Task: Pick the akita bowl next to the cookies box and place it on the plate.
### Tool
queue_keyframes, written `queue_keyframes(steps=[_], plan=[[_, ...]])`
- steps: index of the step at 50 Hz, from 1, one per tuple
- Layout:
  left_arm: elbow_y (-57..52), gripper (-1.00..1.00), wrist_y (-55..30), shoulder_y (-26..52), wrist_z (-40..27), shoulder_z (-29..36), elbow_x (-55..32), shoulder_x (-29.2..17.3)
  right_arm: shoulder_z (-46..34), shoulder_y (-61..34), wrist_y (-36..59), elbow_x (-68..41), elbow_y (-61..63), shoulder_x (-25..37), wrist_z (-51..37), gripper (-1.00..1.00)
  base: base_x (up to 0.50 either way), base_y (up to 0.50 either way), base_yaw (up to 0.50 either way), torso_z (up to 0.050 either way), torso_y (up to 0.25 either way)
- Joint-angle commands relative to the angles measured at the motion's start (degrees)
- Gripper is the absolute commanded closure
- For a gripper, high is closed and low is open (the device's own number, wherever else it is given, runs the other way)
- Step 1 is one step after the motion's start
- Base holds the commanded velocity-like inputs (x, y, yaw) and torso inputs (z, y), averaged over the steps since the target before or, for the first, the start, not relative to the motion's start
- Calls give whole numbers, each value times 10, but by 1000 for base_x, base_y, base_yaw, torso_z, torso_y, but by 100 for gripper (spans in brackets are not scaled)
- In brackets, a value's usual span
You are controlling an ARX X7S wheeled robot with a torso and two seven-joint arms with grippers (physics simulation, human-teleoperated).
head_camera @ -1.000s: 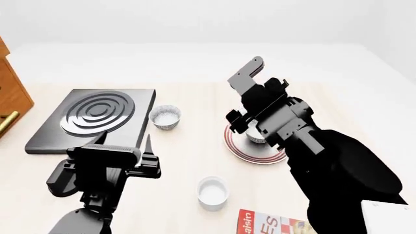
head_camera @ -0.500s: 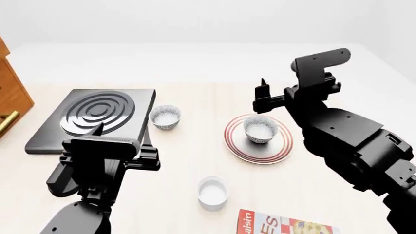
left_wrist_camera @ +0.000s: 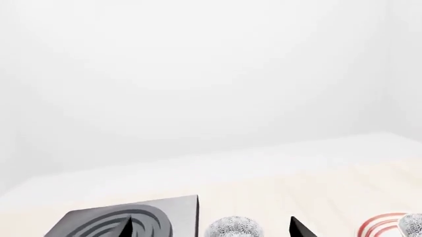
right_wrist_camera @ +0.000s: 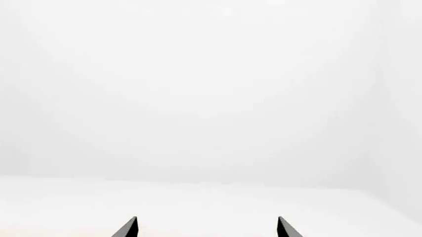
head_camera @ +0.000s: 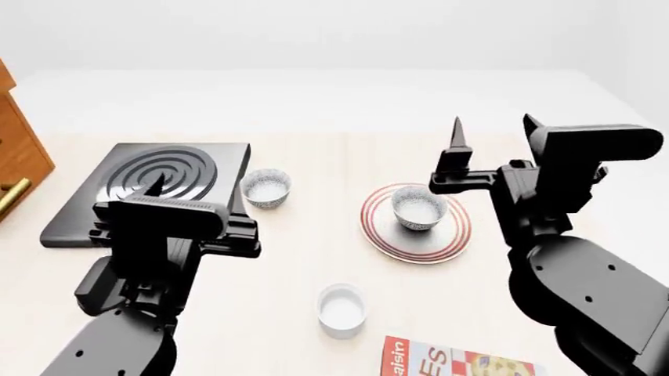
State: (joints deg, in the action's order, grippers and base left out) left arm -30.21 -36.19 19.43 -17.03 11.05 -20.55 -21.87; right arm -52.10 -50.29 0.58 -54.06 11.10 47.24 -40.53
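Two empty grippers, the right gripper [head_camera: 491,133] and the left gripper [head_camera: 193,192], are held with fingers spread apart, and since the akita bowl [head_camera: 418,209] is seated upright on the plate [head_camera: 381,231], only a clear, unhurried retreat is judged needed.

I'm working in a rendered kitchen-like setup, not a real room. Bare white walls and floor surround a pale wood tabletop [head_camera: 303,258]. On it sit a black hob [head_camera: 157,188] with concentric rings, a red-ringed plate [head_camera: 392,235] carrying a speckled bowl [head_camera: 418,209], a second such bowl [head_camera: 265,188], a white cup [head_camera: 342,308] and a cookies box [head_camera: 439,362]. A wooden cabinet [head_camera: 16,157] with a brass handle stands at the left edge.
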Motion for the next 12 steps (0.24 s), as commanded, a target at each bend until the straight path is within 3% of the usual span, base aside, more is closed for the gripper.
queue_keyframes(steps=[1, 12], plan=[[-25, -100, -34, 28, -10, 9, -2, -2, 3, 30, -27, 23, 62, 26, -25, -100, 0, 0, 0, 0, 0], [-50, -100, -49, 35, -19, 13, 0, -8, 2, 34, -30, 39, 88, 37, -30, -100, 0, 0, 0, 0, 0]])
